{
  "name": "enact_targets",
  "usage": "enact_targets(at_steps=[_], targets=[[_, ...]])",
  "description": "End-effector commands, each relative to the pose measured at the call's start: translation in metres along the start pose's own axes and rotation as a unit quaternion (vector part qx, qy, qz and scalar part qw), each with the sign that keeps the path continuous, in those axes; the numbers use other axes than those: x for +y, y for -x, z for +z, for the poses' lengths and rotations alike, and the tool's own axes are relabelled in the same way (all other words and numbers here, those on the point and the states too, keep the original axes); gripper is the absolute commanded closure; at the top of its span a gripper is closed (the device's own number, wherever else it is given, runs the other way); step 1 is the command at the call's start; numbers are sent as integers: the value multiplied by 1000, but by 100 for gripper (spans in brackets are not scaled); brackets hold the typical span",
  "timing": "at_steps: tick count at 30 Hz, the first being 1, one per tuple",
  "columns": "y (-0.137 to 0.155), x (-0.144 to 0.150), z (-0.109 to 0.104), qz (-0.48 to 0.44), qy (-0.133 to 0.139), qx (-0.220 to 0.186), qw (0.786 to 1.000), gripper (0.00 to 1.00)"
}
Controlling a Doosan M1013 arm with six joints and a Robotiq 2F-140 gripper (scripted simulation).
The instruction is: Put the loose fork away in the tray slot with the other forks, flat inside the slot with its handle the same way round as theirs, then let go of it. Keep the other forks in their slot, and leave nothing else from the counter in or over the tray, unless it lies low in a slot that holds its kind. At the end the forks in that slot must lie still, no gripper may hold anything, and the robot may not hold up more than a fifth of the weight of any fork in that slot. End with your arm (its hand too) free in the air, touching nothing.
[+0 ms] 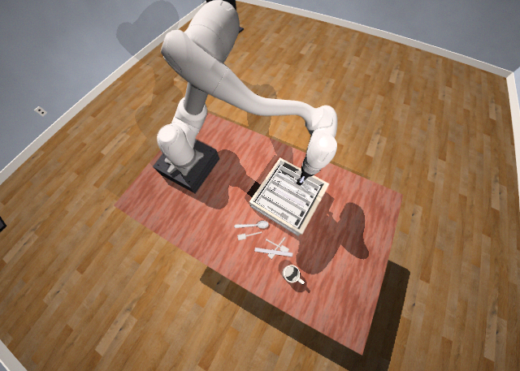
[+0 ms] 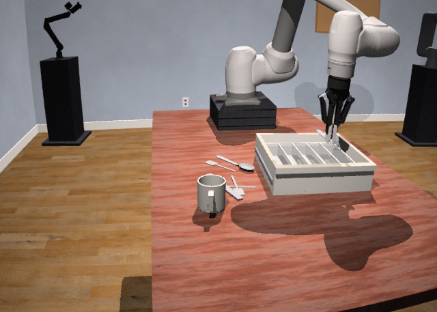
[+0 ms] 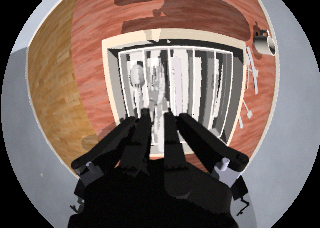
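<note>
Exterior view: the arm (image 2: 344, 40) reaches out from its base (image 2: 272, 119) and bends straight down at the wrist, so the gripper (image 2: 333, 130) points down over the far end of the tray (image 2: 317, 181). Its fingers (image 2: 323, 107) pinch the fork (image 2: 331, 137), which hangs tilted, prongs lowest, dipping into a slot near the tray's right side. Spare cutlery and a mug (image 2: 211, 193) lie on the table (image 2: 246, 259).

Robot lab rm: pedestal-mounted arm (image 2: 243, 72), camera stands (image 2: 61, 93).
</note>
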State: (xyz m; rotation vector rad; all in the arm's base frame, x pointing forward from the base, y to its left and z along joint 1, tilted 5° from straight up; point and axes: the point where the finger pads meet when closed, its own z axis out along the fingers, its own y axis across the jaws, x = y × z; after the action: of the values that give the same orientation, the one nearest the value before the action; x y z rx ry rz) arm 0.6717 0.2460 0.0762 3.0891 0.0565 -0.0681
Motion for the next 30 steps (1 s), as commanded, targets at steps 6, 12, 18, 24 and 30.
enact_targets(at_steps=[6, 12, 18, 24, 30], targets=[[-3, 0, 24, 0, 0, 0, 1000, 98], [-5, 0, 43, 0, 0, 0, 1000, 98], [-7, 0, 55, 0, 0, 0, 1000, 98], [-9, 0, 70, 0, 0, 0, 1000, 98], [-10, 0, 80, 0, 0, 0, 1000, 98]])
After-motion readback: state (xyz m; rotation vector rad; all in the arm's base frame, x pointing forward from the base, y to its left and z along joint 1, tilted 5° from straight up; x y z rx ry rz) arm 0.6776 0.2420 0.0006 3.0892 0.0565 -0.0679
